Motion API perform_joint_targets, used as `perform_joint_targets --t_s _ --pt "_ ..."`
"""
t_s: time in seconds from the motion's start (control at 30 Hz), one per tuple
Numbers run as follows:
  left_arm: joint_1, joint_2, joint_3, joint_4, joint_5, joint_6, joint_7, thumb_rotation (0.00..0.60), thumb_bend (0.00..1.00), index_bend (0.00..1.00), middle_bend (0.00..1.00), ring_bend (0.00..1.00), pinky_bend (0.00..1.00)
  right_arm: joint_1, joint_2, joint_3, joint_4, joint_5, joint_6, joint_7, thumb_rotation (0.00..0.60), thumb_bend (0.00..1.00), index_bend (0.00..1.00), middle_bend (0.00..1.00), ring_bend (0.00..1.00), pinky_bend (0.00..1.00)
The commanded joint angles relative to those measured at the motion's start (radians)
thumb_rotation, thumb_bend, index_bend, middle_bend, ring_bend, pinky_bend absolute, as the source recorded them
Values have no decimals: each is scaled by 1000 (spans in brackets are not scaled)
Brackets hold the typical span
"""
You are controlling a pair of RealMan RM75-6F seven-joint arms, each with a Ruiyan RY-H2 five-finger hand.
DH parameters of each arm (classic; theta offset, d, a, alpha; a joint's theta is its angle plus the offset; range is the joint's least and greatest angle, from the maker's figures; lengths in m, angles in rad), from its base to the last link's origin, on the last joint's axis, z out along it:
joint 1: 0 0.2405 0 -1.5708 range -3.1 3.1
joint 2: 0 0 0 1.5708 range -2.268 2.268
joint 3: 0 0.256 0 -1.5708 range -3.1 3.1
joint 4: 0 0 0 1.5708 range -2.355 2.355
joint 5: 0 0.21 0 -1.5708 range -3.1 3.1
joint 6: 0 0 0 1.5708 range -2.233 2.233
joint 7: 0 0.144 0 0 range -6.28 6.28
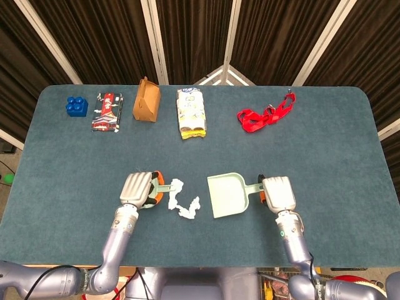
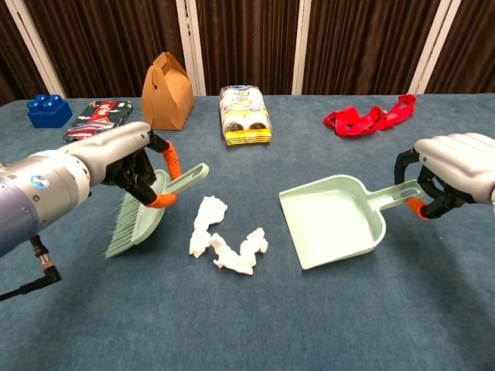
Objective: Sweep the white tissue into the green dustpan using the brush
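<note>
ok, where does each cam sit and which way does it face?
Head view: high above the near table edge, looking steeply down; shows both forearms, left hand, right hand.
Chest view: low at the near edge, looking forward across the table to the curtains; shows both hands.
Shared: brush in the left hand, green dustpan in the right, white tissue between.

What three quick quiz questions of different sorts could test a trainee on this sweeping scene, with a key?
1. True or false: the white tissue already lies inside the green dustpan.
2. Which hand holds the brush? A) left B) right C) neither
3. Fill in: the right hand grips the dustpan by its ____.

Key: 1 false, it lies on the table between brush and dustpan. 2 A, the left hand. 3 handle.
</note>
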Motion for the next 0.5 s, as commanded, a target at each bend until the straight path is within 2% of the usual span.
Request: perform_joint_targets --t_s 0.03,0.27,0.5 --pt "-3 -1 -6 -12 1 6 -4 600 584 787 1000 1000 1000 3 -11 4 7 2 9 -21 600 515 541 853 843 796" --pt "-6 -17 -15 -45 -8 13 -23 600 584 790 1000 1000 1000 -5 -36 -24 13 -25 48 -97 600 515 541 853 843 796" --pt "-23 -70 -42 -66 -42 34 -31 600 596 791 1000 1000 1000 -9 -40 -22 15 -32 62 -133 600 515 541 853 843 796"
